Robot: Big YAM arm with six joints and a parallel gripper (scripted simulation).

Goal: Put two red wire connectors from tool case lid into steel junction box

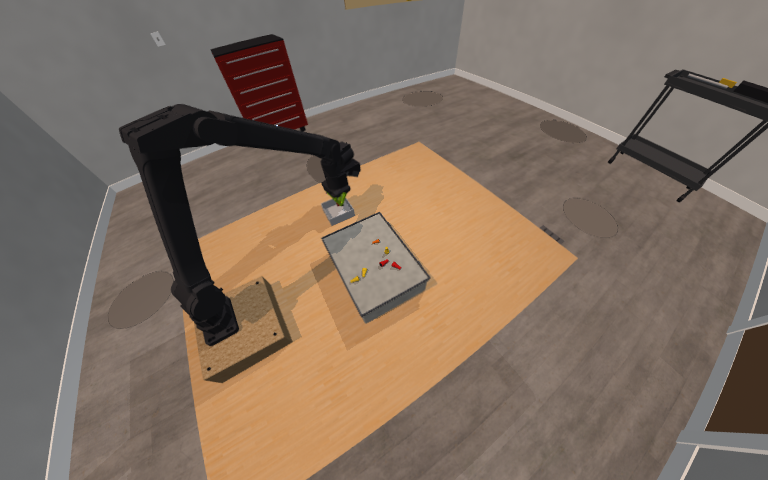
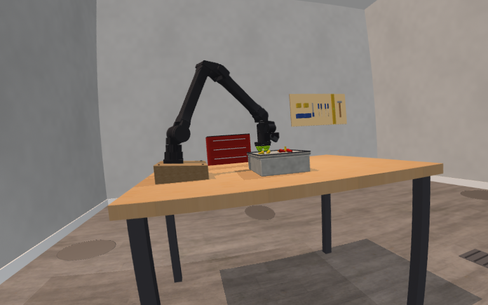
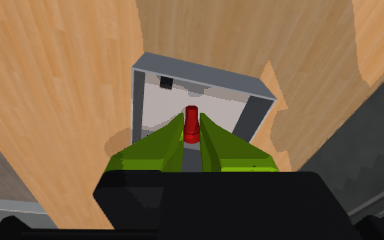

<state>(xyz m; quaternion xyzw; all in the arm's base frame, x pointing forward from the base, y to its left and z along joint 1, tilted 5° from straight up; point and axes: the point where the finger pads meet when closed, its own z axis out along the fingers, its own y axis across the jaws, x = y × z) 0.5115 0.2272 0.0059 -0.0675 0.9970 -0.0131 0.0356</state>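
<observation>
One red wire connector (image 3: 191,125) is pinched between the green fingers of the gripper (image 1: 340,199), which hangs directly above the steel junction box (image 1: 330,215). Taking the box as landmark and going left to right in the top view: the arm's cork-topped base block (image 1: 266,333) sits well to the left of the box and nearer the camera, the gripper is right over the box, and the tool case's lid (image 1: 396,294) lies just beside the box on its right, on the near side.

On the lid, two red connectors (image 1: 390,263) lie close together, with several yellow ones (image 1: 359,275) and an orange one (image 1: 376,241) scattered around (none touching the box).

Key relation: in the wrist view the held connector's long axis runs along the finger line, tip pointing out past the fingertips toward the box's open floor, inside its walls. The box therefore lies straight ahead of the pincer and below it, not to either side. My read is that the coming move needs only a short descent and a release, no sideways correction. The box floor looks bare, so this would be the first of two (judgement; part of the floor is hidden by the fingers).
</observation>
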